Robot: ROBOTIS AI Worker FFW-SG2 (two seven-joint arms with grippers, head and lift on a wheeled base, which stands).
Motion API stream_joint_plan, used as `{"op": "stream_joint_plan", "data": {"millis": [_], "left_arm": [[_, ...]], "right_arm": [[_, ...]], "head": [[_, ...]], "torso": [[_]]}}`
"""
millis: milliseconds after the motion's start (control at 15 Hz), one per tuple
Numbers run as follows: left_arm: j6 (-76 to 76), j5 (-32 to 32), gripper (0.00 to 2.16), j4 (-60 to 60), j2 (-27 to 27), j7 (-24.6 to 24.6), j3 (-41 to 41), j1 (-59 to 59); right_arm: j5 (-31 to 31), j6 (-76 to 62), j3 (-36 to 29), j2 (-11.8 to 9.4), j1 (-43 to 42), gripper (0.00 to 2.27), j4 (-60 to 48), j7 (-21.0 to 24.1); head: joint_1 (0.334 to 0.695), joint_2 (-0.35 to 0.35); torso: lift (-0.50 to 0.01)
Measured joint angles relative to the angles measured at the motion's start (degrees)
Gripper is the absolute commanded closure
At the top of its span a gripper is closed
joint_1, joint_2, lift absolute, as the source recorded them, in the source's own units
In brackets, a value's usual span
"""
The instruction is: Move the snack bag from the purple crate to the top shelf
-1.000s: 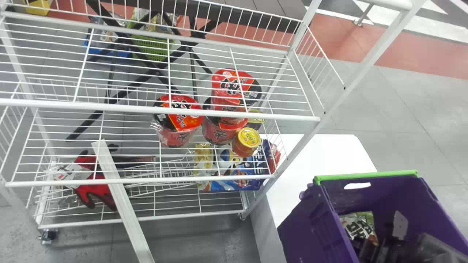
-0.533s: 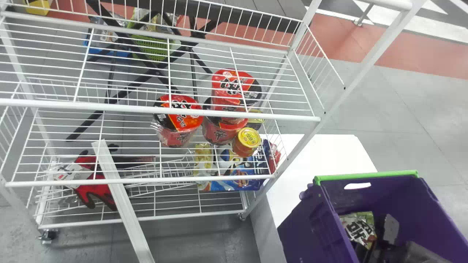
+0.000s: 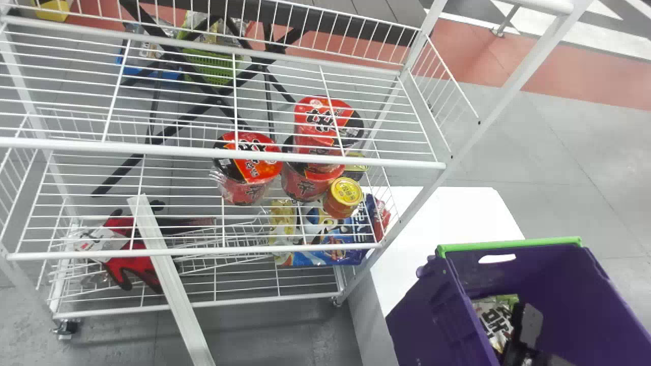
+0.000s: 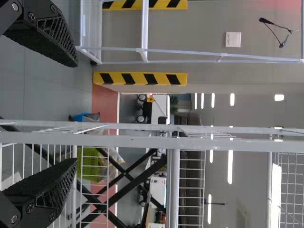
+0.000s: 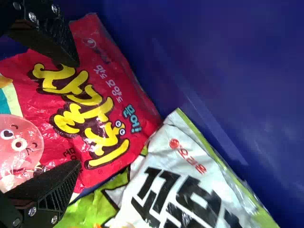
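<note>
The step in hand looks to be the grasp. The right gripper (image 5: 77, 114) is down inside the purple crate, its fingers apart, and the red snack bag (image 5: 97, 107) lies beneath and between them, not clamped. I cannot tell whether either finger presses on the wrapper. A white and green bag (image 5: 166, 147) lies just beyond the fingertips, touching the red one at its edge. I take the red bag for the one to move, since the fingers straddle it. The left gripper (image 4: 76, 113) waits by the wire rack, its fingers apart with nothing between them.

Past the bags rise the walls of the purple crate (image 3: 534, 279), and beyond its green rim is the white counter (image 3: 442, 218). Farther off, to the robot's left of the right fingers, stands the rack, with red cups (image 3: 241, 185) showing below the wires of the top shelf (image 3: 152, 149).

The next move calls for easing the right fingers down around a good fold of wrapper, then bringing them together before any lift. A pinch too far forward could catch the white and green bag as well; too shallow, and the slick film may slide out. After that the arm must rise straight until the bag clears the rim, swing left, and come in above the top shelf's front bar. The bag will probably sag and swing.
</note>
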State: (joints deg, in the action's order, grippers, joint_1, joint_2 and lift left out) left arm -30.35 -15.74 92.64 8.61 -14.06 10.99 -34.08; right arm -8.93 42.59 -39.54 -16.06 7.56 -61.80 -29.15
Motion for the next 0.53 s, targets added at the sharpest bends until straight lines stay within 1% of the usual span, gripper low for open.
{"op": "stream_joint_plan", "data": {"millis": [200,533], "left_arm": [[-0.23,0.01,0.11,0.04,0.02,0.0,0.0,-0.23],[-0.45,0.01,0.11,-0.03,0.09,-0.18,0.0,-0.36]], "right_arm": [[-0.12,-1.12,0.72,0.36,0.24,0.1,0.27,-0.11],[0.24,-1.41,1.58,0.36,0.27,0.15,0.5,-0.03]], "head": [[0.695,-0.334],[0.695,-0.329]], "torso": [[-0.453],[-0.453]]}}
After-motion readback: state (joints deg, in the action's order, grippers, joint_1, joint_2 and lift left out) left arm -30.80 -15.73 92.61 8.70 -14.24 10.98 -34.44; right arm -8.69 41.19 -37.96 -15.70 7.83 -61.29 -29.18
